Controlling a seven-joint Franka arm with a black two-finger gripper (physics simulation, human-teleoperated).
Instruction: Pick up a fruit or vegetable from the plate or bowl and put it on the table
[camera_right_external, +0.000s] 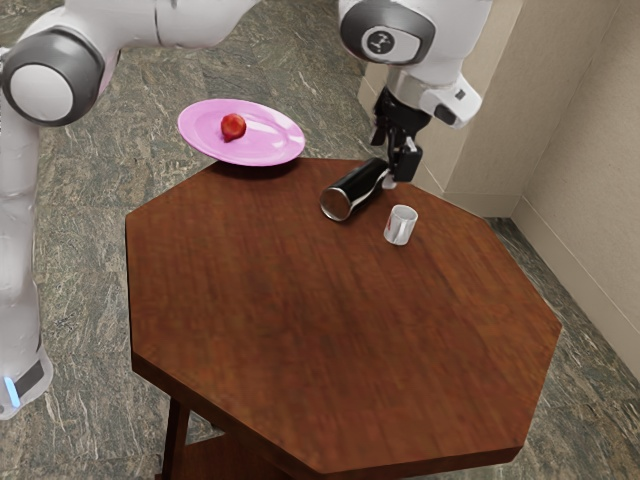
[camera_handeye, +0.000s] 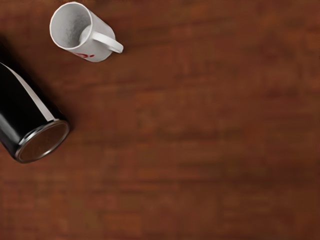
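Pick-and-place, prior to grasp. The black two-finger gripper (camera_right_external: 392, 160) is beside the black cylindrical bottle with a silver-rimmed base (camera_right_external: 352, 192), which lies on its side; its fingers stand well apart, with nothing held between them. The small red round fruit (camera_right_external: 233, 126) rests on the pink oval plate (camera_right_external: 268, 148), well apart from the gripper. The plate appears tilted and reaches past the edge of the brown wooden octagonal table (camera_right_external: 330, 320); what supports it, I cannot tell from where I stand.

Principal hazards, as judged: (a) a finger pressing on the rim could tip the plate, sending plate and fruit to the grey stone-patterned floor (camera_right_external: 75, 240); (b) an off-centre closure could squeeze the smooth, rounded fruit out, to roll down the slope; (c) a low sideways start could catch the bottle, which would roll readily and might topple the small white mug with red marking (camera_right_external: 400, 226); (d) release from too high could let the fruit roll off the tabletop.
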